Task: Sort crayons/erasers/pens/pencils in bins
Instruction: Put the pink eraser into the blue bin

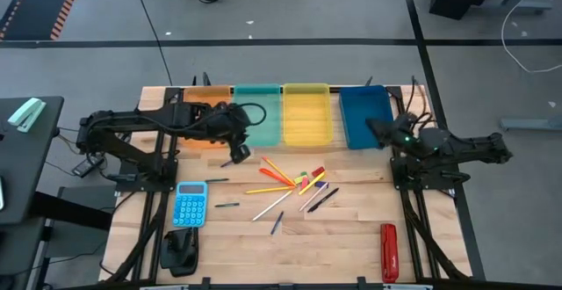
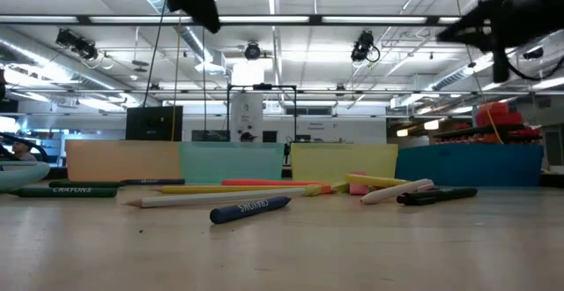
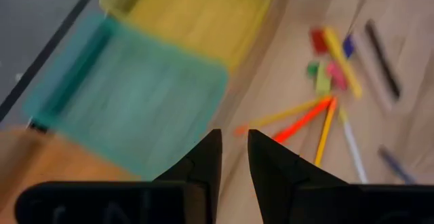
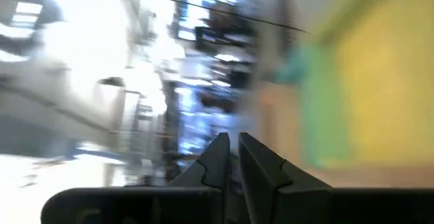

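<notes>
Crayons, erasers, pens, pencils [image 1: 294, 184]: loose heap mid-table, near side of the bins, unsorted.
Bins [image 1: 306, 114]: far row, within both arms' reach.
Left gripper [image 1: 239, 154]: narrow gap, empty, between bins and heap.
Right gripper [image 1: 376, 127]: nearly closed, empty, moving fast over blue bin.

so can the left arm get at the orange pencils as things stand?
Probably yes. The left gripper hangs empty just beside the orange pencils, with bare table between and nothing in the way.
</notes>
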